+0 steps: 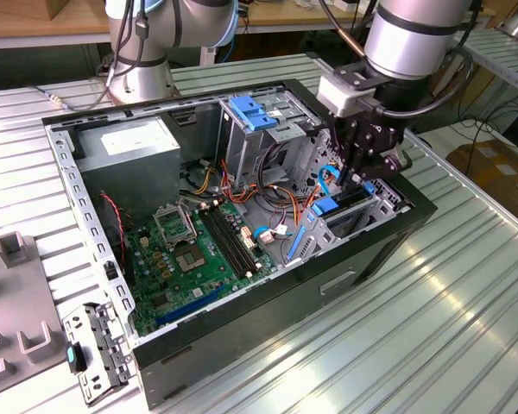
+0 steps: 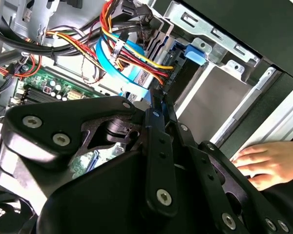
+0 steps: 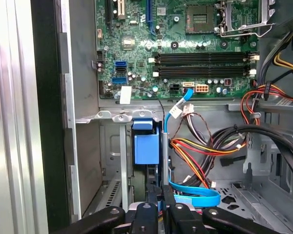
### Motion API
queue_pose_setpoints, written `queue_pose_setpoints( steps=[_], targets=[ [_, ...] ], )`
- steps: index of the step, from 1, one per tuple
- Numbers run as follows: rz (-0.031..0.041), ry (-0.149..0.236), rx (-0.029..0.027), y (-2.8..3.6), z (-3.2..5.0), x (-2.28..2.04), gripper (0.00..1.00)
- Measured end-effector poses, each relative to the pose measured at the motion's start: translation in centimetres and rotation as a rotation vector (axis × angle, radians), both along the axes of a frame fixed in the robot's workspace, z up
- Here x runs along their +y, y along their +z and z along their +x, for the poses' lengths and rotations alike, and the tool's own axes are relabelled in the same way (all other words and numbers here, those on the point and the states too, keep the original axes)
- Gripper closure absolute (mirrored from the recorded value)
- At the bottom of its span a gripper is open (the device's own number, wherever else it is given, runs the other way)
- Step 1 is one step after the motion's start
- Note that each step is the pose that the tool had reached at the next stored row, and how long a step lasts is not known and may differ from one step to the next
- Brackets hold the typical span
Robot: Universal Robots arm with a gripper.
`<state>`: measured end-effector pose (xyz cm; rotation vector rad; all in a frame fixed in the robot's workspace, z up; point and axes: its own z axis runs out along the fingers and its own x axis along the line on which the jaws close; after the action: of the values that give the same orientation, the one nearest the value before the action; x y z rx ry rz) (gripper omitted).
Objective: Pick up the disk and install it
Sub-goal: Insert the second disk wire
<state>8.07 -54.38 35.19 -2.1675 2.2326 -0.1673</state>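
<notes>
Disk going into the drive bay of the open computer case

The black gripper [image 1: 369, 164] stands low over the grey metal bay [image 1: 382, 205], jaws pressed together on the upper edge of the dark disk with blue plastic side rails [image 1: 345, 207]. The disk seems mostly inside the bay; I judge final seating is left. A person's hand [image 2: 271, 163] rests beside the case.

This is looking like a robotics lab or assembly workshop: an opened computer case [image 1: 242, 224] is lying on a ribbed aluminium worktop [image 1: 432, 328] directly under the tool [image 1: 363, 168], fixture blocks [image 1: 13, 250] are sitting right beside it, and cables are trailing behind a second robot base [image 1: 142, 60].
</notes>
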Motion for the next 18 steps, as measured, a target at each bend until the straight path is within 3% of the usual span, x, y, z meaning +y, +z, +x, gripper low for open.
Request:
queue_pose_setpoints(
  steps=[5, 7, 9, 12, 18],
  targets=[
    [0.0189, 0.000, -0.0027, -0.09, -0.05, -0.48, 0.84],
    [0.0232, 0.000, -0.0027, -0.12, -0.04, -0.54, 0.84],
    [0.0341, 0.000, -0.0027, -0.15, -0.04, -0.62, 0.84],
    [0.0423, 0.000, -0.0027, -0.24, -0.04, -0.87, 0.84],
    [0.0430, 0.000, -0.0027, -0.74, -0.04, -0.93, 0.84]
  ],
)
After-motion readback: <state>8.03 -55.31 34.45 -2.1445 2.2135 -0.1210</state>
